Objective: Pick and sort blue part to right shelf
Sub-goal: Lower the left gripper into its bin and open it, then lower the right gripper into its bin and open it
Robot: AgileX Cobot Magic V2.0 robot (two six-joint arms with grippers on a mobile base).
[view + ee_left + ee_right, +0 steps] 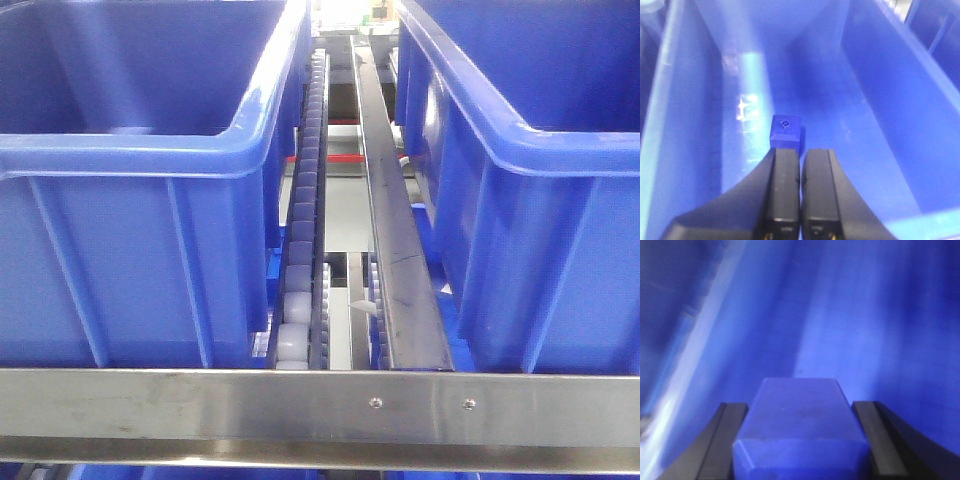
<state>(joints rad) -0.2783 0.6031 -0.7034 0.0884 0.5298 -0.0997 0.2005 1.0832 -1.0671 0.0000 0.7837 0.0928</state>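
Between the two black fingers (722, 440) of your right gripper (801, 440) sits the small solid-blue plastic block (800, 430), and the jaws are clamped on its two sides. Its long axis runs straight out from the wrist, away from the camera, with the sloped shoulders narrowing toward the far end; any knob on that end is hidden from this view. Behind it you see only blurred blue plastic, most likely a bin wall, with a pale streak down the left; you cannot tell from this view which bin it is.

On your left side, the left gripper (800, 165) hangs inside a large open blue plastic bin (900, 100), its jaws pressed together with nothing between them. Just beyond the fingertips (785, 160), on the bin floor, stands a second small blue block (786, 132), upright, its top face with a small round mark turned up toward the camera.

From the front view you see the stainless-steel rack (320, 405) with its riveted front bar, a roller-wheel rail (302, 250) and a flat steel rail (395, 250) running away from you, flanked by a left blue bin (130, 230) and a right blue bin (530, 230). Neither arm shows in that view.
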